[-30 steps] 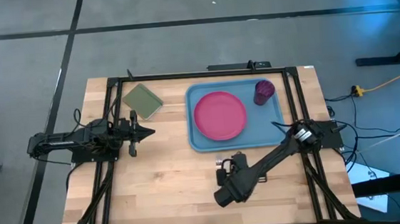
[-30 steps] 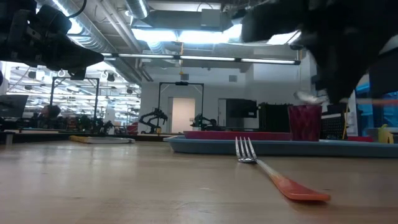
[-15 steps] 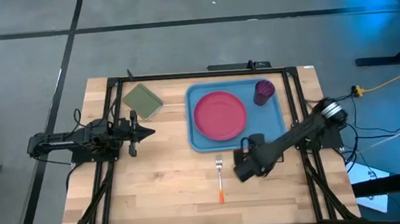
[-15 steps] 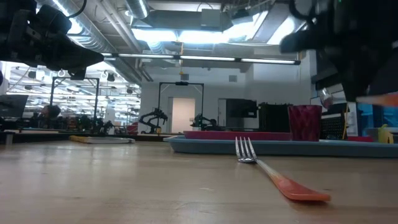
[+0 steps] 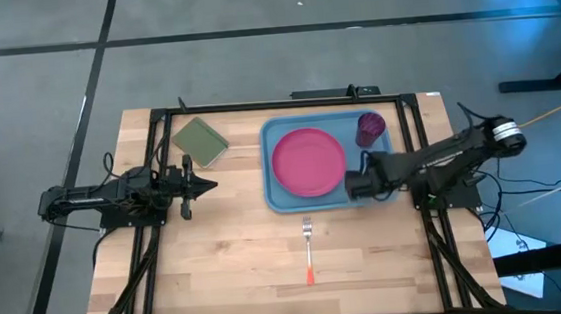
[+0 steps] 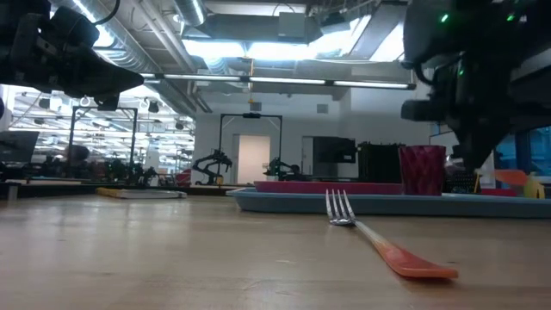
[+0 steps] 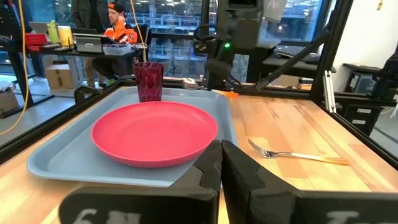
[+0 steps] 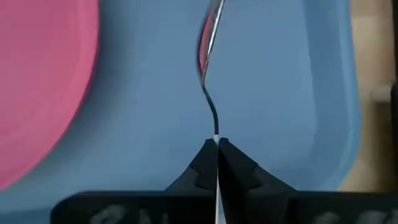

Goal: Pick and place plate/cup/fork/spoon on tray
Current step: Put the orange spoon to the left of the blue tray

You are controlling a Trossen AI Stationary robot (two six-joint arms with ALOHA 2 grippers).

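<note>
Plate (image 5: 308, 162) and cup (image 5: 370, 127) sit on the tray (image 5: 282, 199); right gripper (image 5: 355, 183), fingers clenched on the spoon (image 8: 208, 46), hovers over it; the fork (image 5: 308, 246) lies on the tabletop (image 5: 218, 252), left fingers (image 7: 214, 165) closed empty.

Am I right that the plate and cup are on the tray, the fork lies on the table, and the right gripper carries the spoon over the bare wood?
Not quite. The right gripper holds the spoon over the tray, beside the plate, as the right wrist view shows. The rest stands: the cup is on the tray and the fork lies on the table.
</note>
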